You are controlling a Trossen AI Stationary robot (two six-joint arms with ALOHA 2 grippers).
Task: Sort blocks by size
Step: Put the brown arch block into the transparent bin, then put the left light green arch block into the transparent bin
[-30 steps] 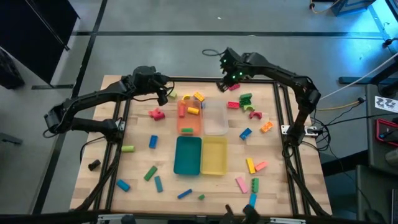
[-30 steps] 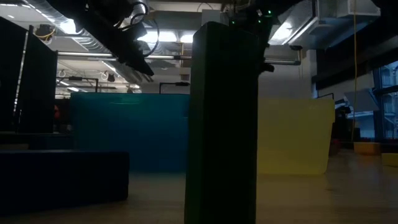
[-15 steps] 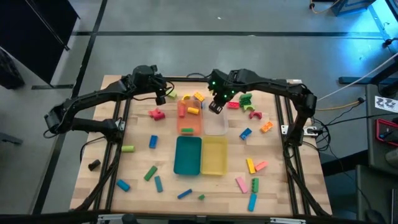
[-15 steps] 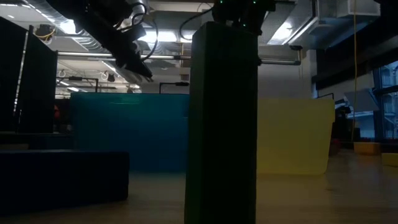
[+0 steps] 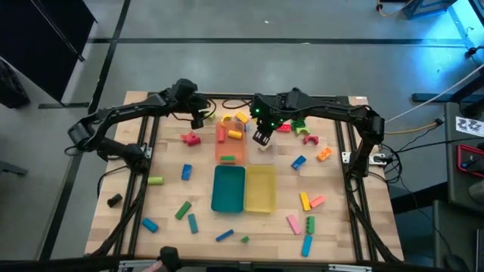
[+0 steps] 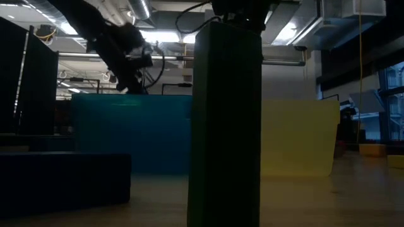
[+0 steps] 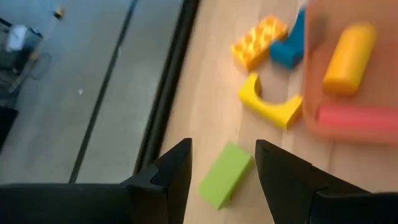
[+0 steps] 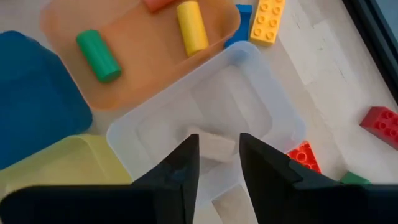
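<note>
Left hand (image 5: 198, 119) hangs over the far-left part of the surface (image 5: 166, 204), fingers parted with nothing between them; in the left wrist view a flat lime-green brick (image 7: 225, 175) lies on the wood just below the gap, untouched. Beside it are a yellow arch-shaped piece (image 7: 271, 104), a studded yellow brick (image 7: 259, 41) and a blue piece (image 7: 287, 51).

Surface: pale wooden boards with a dark metal frame at the edges. The blocks are glossy moulded plastic and lie scattered: green, blue and pink bars along the near side, a pink cluster (image 5: 190, 138) at left, and red, green, blue and orange pieces at far right.

At the centre stand four smooth trays with rounded corners. The translucent orange tray (image 5: 224, 151) holds a yellow cylinder (image 8: 191, 27) and a green cylinder (image 8: 98, 55). The clear tray (image 8: 263, 99) stands beside it, with the teal tray (image 5: 228, 190) and yellow tray (image 5: 260, 190) nearer.

Right hand (image 5: 262, 137) hovers over the clear tray, fingers slightly apart, gripping nothing that I can see. A red studded brick (image 8: 382, 126) lies outside the tray.

Room: grey floor with dark seams. The low view shows bright ceiling lights and ducting.
</note>
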